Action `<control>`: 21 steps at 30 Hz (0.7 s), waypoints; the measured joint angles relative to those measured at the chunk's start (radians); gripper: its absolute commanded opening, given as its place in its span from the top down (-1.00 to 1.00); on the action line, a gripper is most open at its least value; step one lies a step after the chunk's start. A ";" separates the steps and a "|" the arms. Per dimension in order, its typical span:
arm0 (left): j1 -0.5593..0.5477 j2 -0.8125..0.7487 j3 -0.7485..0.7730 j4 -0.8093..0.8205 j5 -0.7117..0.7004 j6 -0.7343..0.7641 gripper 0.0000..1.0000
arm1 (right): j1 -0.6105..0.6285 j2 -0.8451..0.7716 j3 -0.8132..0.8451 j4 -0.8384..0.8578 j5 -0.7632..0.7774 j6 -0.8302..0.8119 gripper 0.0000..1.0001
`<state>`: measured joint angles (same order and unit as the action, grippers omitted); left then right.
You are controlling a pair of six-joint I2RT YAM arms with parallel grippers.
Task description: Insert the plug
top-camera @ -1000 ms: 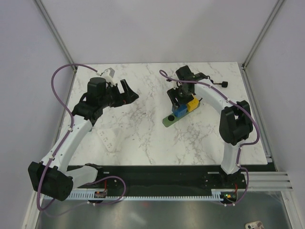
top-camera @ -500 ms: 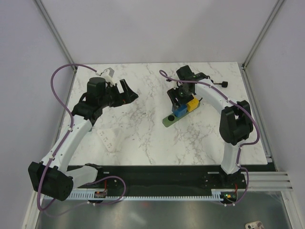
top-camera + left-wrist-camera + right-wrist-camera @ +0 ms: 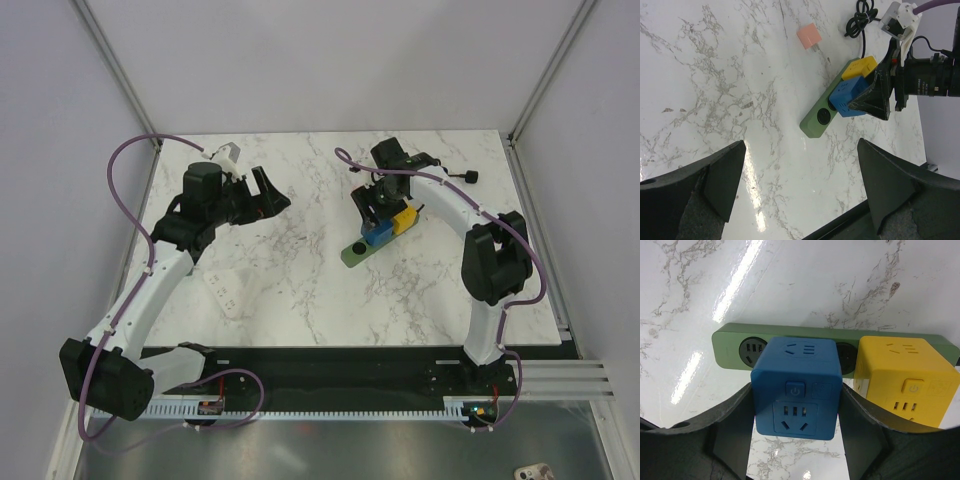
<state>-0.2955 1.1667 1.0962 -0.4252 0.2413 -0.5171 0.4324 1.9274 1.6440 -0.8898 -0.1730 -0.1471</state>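
A green power strip (image 3: 355, 253) lies on the marble table, also seen in the left wrist view (image 3: 815, 122) and the right wrist view (image 3: 730, 342). A yellow cube adapter (image 3: 905, 382) sits on its far end. My right gripper (image 3: 797, 407) is shut on a blue cube plug (image 3: 797, 385), its fingers pressed on both sides, holding it on the strip's middle next to the yellow cube (image 3: 404, 219). I cannot tell whether it is fully seated. My left gripper (image 3: 271, 192) is open and empty, raised over the left part of the table.
A pink plug (image 3: 810, 36) lies beyond the strip, with a black coiled cable (image 3: 862, 17) behind it. A black plug on a cord (image 3: 470, 177) lies at the back right. A white strip (image 3: 228, 290) lies under the left arm.
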 measured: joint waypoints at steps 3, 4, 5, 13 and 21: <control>0.002 0.000 0.000 0.000 0.003 0.000 -0.99 | -0.001 0.000 0.000 -0.002 -0.009 -0.001 1.00; 0.004 0.000 0.000 0.000 0.003 0.000 -1.00 | -0.002 0.000 0.000 -0.002 -0.011 -0.001 1.00; 0.005 0.000 0.000 0.000 0.004 0.000 -1.00 | -0.002 0.000 0.000 -0.003 -0.013 -0.001 1.00; 0.011 0.000 0.000 0.000 0.005 0.000 -0.99 | -0.003 0.000 -0.001 -0.003 -0.018 -0.004 1.00; 0.014 0.000 0.000 0.000 0.005 0.000 -0.99 | 0.008 -0.023 -0.002 -0.018 -0.045 -0.002 1.00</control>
<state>-0.2817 1.1671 1.0958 -0.4248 0.2462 -0.5175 0.4404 1.9049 1.6424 -0.9077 -0.2176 -0.1490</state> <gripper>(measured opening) 0.996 0.678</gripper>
